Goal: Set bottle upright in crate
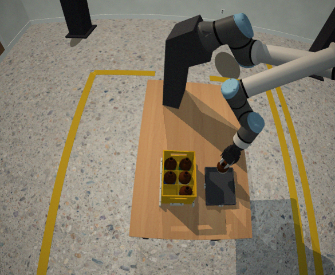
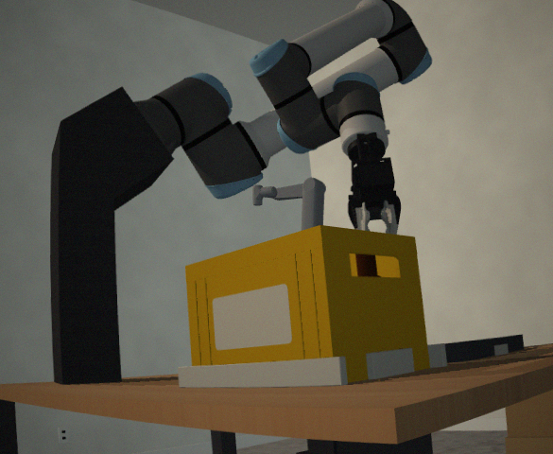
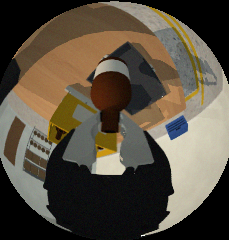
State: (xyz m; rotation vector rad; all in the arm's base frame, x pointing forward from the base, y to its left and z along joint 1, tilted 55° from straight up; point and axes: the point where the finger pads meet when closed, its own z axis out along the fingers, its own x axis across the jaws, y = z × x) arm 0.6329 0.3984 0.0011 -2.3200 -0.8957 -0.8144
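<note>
My gripper (image 1: 224,164) (image 2: 378,226) (image 3: 110,112) is shut on the neck of a brown bottle (image 1: 220,169) (image 3: 111,94). The bottle hangs neck up below the fingers, over the back edge of the dark tray (image 1: 220,196) (image 2: 476,349) (image 3: 140,89); its exact tilt is hard to tell. In the exterior view the crate hides it. The yellow crate (image 1: 178,196) (image 2: 376,312) (image 3: 65,114) stands left of the tray in the top view. Several brown bottles stand upright in its compartments. The front left compartment (image 1: 169,189) is empty.
The crate stands within low white edging (image 1: 160,189) (image 2: 262,374) on the wooden table (image 1: 149,219) (image 2: 267,403). The black robot stand (image 1: 176,65) (image 2: 85,269) rises at the back of the table. The crate walls and dividers stand up around the compartments.
</note>
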